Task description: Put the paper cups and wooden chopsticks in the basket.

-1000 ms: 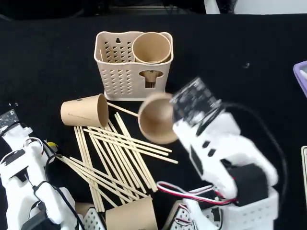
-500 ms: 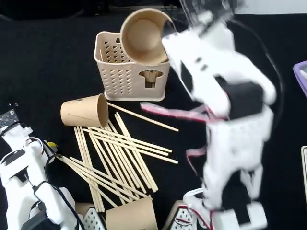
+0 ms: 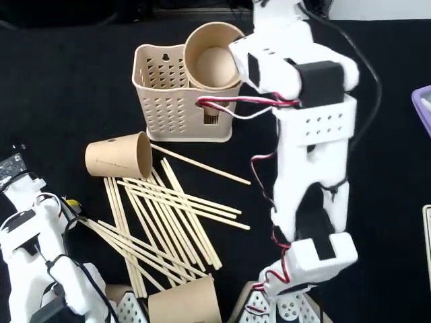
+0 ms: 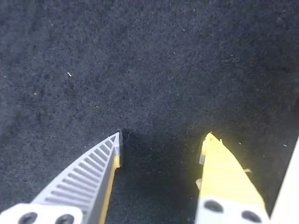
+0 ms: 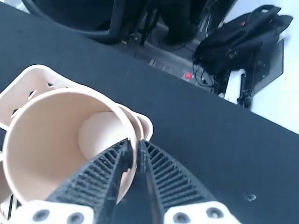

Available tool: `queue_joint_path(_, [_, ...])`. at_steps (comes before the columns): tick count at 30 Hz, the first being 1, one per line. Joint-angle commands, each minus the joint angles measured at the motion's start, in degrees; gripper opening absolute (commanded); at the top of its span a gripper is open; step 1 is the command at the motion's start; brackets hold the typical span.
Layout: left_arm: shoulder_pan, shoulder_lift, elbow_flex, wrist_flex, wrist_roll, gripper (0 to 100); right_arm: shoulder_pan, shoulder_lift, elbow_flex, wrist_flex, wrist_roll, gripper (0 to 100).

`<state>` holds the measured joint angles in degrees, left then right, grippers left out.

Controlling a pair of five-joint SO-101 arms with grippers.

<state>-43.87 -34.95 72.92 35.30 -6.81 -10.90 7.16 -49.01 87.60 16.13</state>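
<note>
One tan paper cup (image 3: 214, 57) hangs over the beige slotted plastic basket (image 3: 161, 101), the fingers of my right gripper (image 5: 134, 143) clamped on its rim, I reckon to nest it inside, while my left gripper (image 4: 162, 136) idles with fingers apart.

Held paper cup (image 3: 214, 57) hides the mouth of the basket's (image 3: 161, 101) right compartment; lying cup (image 3: 183, 304) is cut off by the high view's bottom edge, purple object (image 3: 423, 108) by its right edge.
</note>
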Motion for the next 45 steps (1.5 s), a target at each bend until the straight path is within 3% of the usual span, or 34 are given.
queue_joint_path(1, [1.2,-0.5,0.0,-0.8,0.3,28,0.3,1.3,-2.7,1.0,-0.1,1.1])
queue_joint_path(5, [1.2,-0.5,0.0,-0.9,0.3,28,-1.7,3.4,-3.0,1.9,-0.4,3.5])
queue_joint_path(10, [1.2,-0.5,0.0,-0.9,0.3,28,-2.5,1.5,-4.4,2.6,-0.5,21.3])
queue_joint_path(14, [1.2,-0.5,0.0,-0.9,0.3,28,-2.5,-3.5,-7.3,4.5,-0.4,20.4])
queue_joint_path(21, [1.2,-0.5,0.0,-0.9,0.3,28,-9.1,-14.5,-3.8,13.6,0.0,19.4])
queue_joint_path(25, [1.2,-0.5,0.0,-0.9,0.3,28,-14.3,-25.2,11.8,13.6,1.8,19.4])
queue_joint_path(29, [1.2,-0.5,0.0,-0.9,0.3,28,-21.8,-40.0,36.8,13.2,4.4,19.4])
queue_joint_path(35, [1.2,-0.5,0.0,-0.9,0.3,28,-23.7,-63.3,76.4,7.0,25.9,19.7])
queue_joint_path(39, [1.2,-0.5,0.0,-0.9,0.3,28,-23.7,-75.5,94.5,4.7,38.0,19.8])
queue_joint_path(41, [1.2,-0.5,0.0,-0.9,0.3,28,-24.3,-79.8,101.5,4.5,41.9,19.8])
queue_joint_path(45, [1.2,-0.5,0.0,-0.9,0.3,28,-31.9,-86.1,111.9,3.5,44.2,19.8])
